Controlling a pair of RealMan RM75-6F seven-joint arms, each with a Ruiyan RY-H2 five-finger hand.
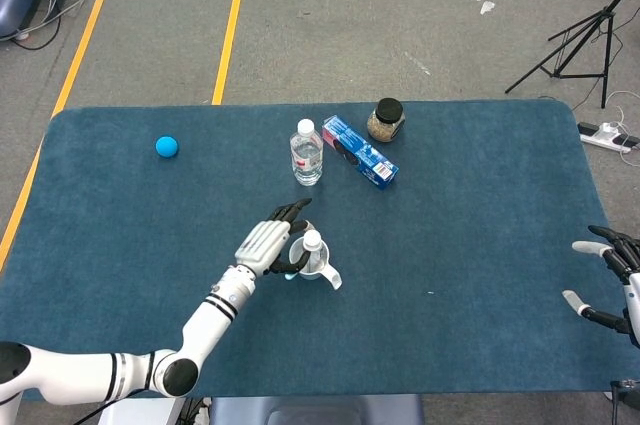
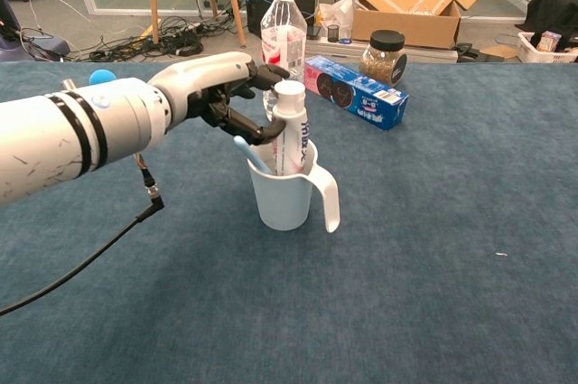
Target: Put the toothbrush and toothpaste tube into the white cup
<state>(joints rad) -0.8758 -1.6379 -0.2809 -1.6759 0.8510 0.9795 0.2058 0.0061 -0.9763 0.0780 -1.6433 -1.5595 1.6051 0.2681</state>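
Note:
The white cup (image 2: 284, 201) (image 1: 312, 267) stands near the table's middle, its handle (image 2: 330, 205) toward the front right. The toothpaste tube (image 2: 291, 135) (image 1: 312, 242) stands nearly upright in the cup, white cap on top. A light blue toothbrush (image 2: 252, 153) leans inside against the cup's left rim. My left hand (image 2: 215, 95) (image 1: 266, 242) reaches in from the left and holds the tube, fingertips behind its cap and thumb (image 2: 265, 134) against its left side. My right hand (image 1: 607, 280) hovers at the table's right edge with its fingers spread, holding nothing.
Behind the cup stand a water bottle (image 2: 283, 27) (image 1: 307, 153), a blue cookie box (image 2: 355, 90) (image 1: 360, 152) and a black-lidded jar (image 2: 383, 57) (image 1: 386, 120). A blue ball (image 1: 167, 146) lies far left. A black cable (image 2: 90, 257) trails from my left forearm.

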